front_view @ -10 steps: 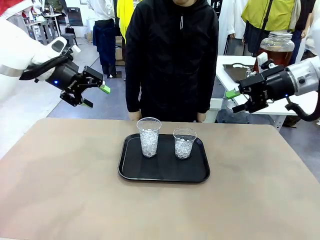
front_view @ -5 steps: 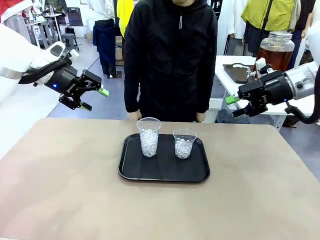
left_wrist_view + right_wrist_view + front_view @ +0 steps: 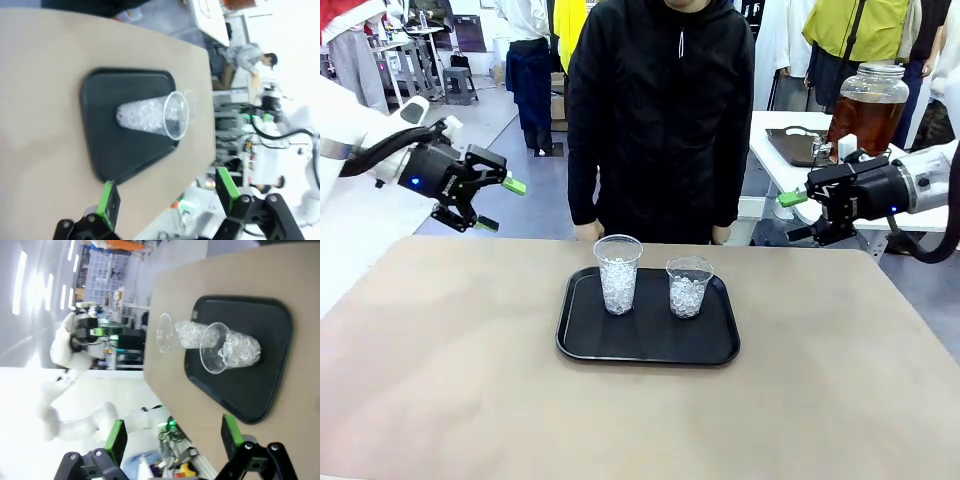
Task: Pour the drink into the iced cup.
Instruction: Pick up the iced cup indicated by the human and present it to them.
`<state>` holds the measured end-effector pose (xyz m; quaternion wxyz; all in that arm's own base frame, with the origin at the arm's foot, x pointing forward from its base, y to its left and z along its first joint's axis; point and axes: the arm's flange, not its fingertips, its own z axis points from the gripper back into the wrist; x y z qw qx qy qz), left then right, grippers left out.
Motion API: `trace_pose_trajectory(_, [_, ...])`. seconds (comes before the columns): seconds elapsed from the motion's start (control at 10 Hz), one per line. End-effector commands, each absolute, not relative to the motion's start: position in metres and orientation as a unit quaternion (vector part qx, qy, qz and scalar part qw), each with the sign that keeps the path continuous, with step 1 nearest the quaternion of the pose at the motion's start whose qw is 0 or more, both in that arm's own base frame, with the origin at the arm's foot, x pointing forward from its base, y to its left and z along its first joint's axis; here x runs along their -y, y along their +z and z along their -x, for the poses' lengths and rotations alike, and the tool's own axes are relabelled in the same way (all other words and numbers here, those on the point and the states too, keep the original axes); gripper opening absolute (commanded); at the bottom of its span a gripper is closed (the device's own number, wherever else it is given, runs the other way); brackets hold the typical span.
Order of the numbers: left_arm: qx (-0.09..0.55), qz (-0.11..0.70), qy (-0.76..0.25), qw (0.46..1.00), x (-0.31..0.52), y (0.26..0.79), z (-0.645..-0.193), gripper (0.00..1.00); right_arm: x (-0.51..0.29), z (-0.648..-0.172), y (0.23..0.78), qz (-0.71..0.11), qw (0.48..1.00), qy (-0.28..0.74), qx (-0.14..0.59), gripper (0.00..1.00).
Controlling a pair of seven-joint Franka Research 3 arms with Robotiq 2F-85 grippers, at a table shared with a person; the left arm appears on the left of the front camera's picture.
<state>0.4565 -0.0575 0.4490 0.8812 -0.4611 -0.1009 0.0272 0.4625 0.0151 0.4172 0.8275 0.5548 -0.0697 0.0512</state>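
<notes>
Brown, tea-coloured drink [image 3: 862, 118] is sitting inside a big glass jar [image 3: 880, 82] with a metal lid. The jar is standing on a white table [image 3: 767, 150] off to the robot's right, behind the right gripper [image 3: 792, 217] and well apart from the cups. No drink is being poured yet.

Two clear cups are standing side by side on a black tray [image 3: 582, 345] in the middle of the brown table [image 3: 440, 360]. The taller cup [image 3: 618, 252] and the shorter cup [image 3: 689, 270] are both holding ice [image 3: 618, 288], so I cannot tell which one is meant to get the drink. A person [image 3: 660, 120] is standing at the far edge, just behind the tray.

The right gripper is hanging in the air near the jar with its fingers spread apart, holding nothing. The left gripper [image 3: 501, 205] is hanging up on the other side, also spread wide and holding nothing.

Things could go wrong from here. The jar is looking big and heavy, and glass is slippery, so it could slide out of two small fingers. The cups are looking light and are standing close together, so a bump could be knocking one over and spilling ice. Drink hitting ice fast could be splashing onto the tray or the person.
</notes>
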Motion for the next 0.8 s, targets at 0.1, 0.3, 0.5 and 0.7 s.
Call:
trace_pose_trajectory(0.1, [0.041, 0.561, 0.016, 0.827, 0.034, 0.420, -0.487, 1.00, 0.006, -0.495, 0.399, -0.632, 0.775, -0.007, 0.014, 1.00])
trace_pose_trajectory(0.3, [0.023, 0.599, 0.018, 0.800, 0.028, 0.402, -0.499, 1.00, 0.011, -0.509, 0.377, -0.654, 0.756, -0.030, -0.015, 1.00])
trace_pose_trajectory(0.5, [0.017, 0.613, 0.022, 0.790, 0.030, 0.386, -0.510, 1.00, 0.013, -0.520, 0.360, -0.662, 0.748, -0.043, -0.023, 1.00])
trace_pose_trajectory(0.7, [0.019, 0.621, -0.007, 0.783, 0.034, 0.377, -0.522, 1.00, 0.010, -0.531, 0.354, -0.659, 0.751, -0.027, -0.023, 1.00])
